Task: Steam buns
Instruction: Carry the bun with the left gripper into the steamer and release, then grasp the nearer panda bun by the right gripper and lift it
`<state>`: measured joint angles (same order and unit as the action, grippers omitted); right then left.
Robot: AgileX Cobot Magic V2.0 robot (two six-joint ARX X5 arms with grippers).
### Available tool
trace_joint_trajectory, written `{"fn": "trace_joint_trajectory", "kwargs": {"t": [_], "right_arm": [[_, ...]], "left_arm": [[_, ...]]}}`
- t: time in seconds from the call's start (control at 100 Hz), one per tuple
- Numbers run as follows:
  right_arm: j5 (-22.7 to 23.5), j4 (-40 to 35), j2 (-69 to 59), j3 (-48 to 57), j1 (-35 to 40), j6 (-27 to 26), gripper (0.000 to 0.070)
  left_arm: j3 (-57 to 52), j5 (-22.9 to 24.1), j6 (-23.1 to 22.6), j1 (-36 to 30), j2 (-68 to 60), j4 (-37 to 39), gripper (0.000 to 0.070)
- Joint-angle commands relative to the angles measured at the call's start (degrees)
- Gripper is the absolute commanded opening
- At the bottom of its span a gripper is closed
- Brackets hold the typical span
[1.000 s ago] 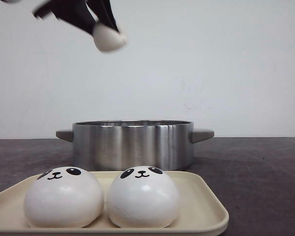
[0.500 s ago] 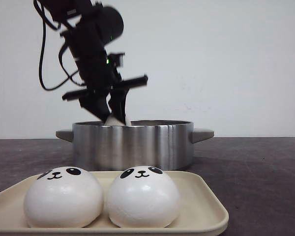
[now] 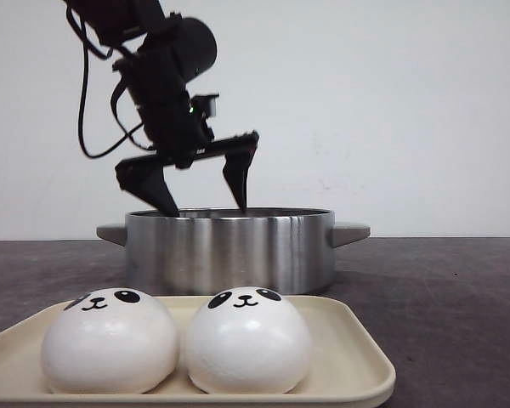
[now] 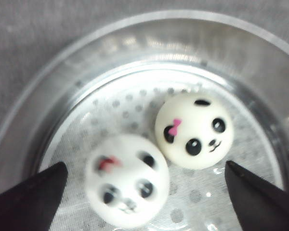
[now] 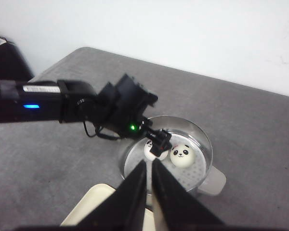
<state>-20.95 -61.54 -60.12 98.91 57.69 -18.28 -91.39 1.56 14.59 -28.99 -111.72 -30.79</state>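
Half a second ago the left gripper was pinched on a bun at the pot's rim; now its fingers are spread wide over the pot in the middle of the front view and hold nothing. In the left wrist view two buns lie on the perforated steamer floor inside the pot: one sharp in the centre right, the other blurred in the lower left, the two just beside each other or touching. The blur suggests the lower one may be rolling, so it could settle on its side or push its neighbour, and lifting the spread fingers carelessly could clip the rim. Two more buns sit side by side on the cream tray at the bottom of the front view, waiting to be moved. The right gripper shows at the bottom centre of its own view, fingers pressed nearly together with only a thin gap, holding nothing and well above the table. Crowding is a likely trouble ahead, since four buns must share the steamer floor and the next drops need free spots. The table has a dark grey, matte, slightly textured surface, and a plain white wall stands behind it.
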Motion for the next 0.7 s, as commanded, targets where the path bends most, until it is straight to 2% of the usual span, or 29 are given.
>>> {"fn": "trace_joint_trajectory", "kwargs": {"t": [0.0,0.16,0.24,0.32,0.43,0.53,0.69], "right_arm": [[-1.33,-0.74,-1.16,0.72,0.66,-0.59,0.0011],[-6.03,-5.31,-3.41,-1.01,0.37,-0.59,0.0011],[-6.08,-5.16,-4.17,-4.09,-0.72,-1.03,0.0011],[-5.60,-4.42,-4.74,-8.55,-2.19,-4.11,0.0011],[-1.62,-1.49,-5.03,-17.25,-4.04,-8.59,0.0011],[3.74,4.09,-5.03,-26.71,-4.92,-12.04,0.0011],[15.69,13.73,-5.40,-39.60,-4.92,-17.18,0.0011]], "left_arm": [[-4.13,0.17,-0.11,-0.46,-0.90,-2.75,0.0642],[-8.28,0.20,-0.61,-0.96,3.17,-8.17,0.0637],[-8.28,0.17,-1.16,-1.16,7.50,-8.70,0.0637],[-8.28,0.17,-2.43,-1.33,12.66,-9.73,0.0637],[-8.28,0.20,-5.18,-1.51,20.94,-11.67,0.0636],[-8.28,0.17,-5.38,-1.51,28.74,-13.22,0.0636],[-8.28,0.15,-5.35,-1.97,39.50,-15.93,0.0636]]}}
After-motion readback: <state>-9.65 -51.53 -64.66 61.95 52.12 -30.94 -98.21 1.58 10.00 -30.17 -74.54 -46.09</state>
